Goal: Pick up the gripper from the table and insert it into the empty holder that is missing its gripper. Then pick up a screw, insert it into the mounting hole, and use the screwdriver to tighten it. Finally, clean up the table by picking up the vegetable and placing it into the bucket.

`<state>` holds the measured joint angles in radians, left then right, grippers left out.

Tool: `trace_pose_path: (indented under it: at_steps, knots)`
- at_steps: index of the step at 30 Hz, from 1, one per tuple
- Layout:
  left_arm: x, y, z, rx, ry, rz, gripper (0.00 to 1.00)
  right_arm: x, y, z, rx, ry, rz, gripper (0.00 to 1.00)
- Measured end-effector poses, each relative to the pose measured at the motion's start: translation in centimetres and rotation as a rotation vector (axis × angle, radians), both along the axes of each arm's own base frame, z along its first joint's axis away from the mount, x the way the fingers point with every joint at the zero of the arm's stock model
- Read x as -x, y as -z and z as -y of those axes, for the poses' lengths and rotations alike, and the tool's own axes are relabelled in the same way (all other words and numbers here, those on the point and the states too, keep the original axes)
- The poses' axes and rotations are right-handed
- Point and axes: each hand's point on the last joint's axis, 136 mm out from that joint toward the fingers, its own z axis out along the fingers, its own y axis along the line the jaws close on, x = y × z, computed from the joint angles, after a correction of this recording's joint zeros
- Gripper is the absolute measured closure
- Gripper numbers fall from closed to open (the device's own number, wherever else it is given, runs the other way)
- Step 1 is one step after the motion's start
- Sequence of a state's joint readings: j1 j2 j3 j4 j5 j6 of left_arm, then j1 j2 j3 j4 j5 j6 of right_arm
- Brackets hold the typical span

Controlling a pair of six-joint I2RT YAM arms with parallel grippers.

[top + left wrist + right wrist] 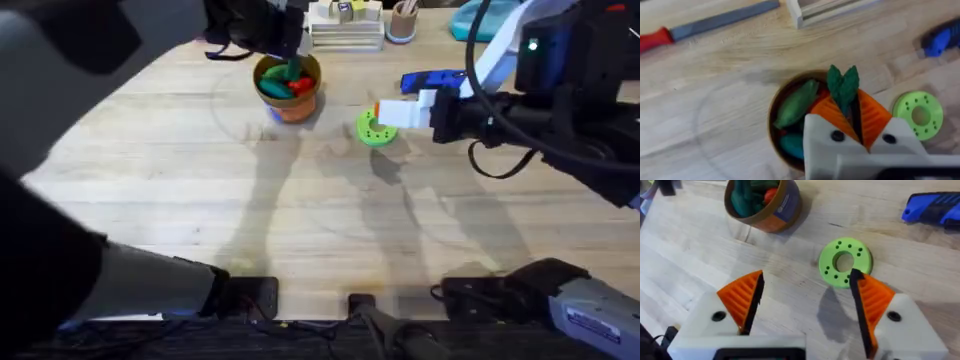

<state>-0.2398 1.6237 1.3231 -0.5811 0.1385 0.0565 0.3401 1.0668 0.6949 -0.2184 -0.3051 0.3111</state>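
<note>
Vegetable (843, 86) clamped in left hand (856, 116) above bucket (775, 111); right hand (807, 302) apart.

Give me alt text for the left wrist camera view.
The left gripper pinches a dark green leafy toy vegetable between its orange pads, right above an orange-brown bucket already holding other toy vegetables. A green ring disc lies beside it.

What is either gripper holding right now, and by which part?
The left gripper pinches the dark green vegetable by its lower end; the right gripper holds nothing.
</note>
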Motion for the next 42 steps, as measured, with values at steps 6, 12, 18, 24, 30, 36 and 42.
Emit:
trace_pose_path:
  at_steps: [6,12,18,24,30,36,42]
  knots:
    - [-0.9,0.3,0.2,0.102,-0.125,-0.027,0.971,0.0,0.0,0.0,0.000,0.000,0.000,0.009]
    - [-0.7,0.4,0.2,0.130,-0.166,-0.053,0.442,0.0,0.0,0.0,0.000,0.000,0.000,0.009]
    - [-0.6,0.6,0.1,0.137,-0.182,-0.065,0.009,0.2,0.2,0.1,0.004,0.000,-0.011,0.010]
    - [-0.6,-0.5,0.1,0.112,-0.141,-0.020,0.007,0.9,0.9,0.1,0.003,-0.012,-0.058,0.007]
    - [1.3,-7.1,-0.4,0.075,-0.047,0.158,0.007,2.7,0.7,1.7,0.021,0.010,-0.203,0.008]
    - [6.4,-12.6,-1.7,-0.024,0.071,0.271,0.008,4.1,-5.5,2.6,0.075,-0.038,-0.175,0.009]
    - [11.8,-12.0,-3.0,-0.125,0.166,0.197,0.008,6.9,-9.8,3.3,0.127,-0.100,-0.167,0.008]
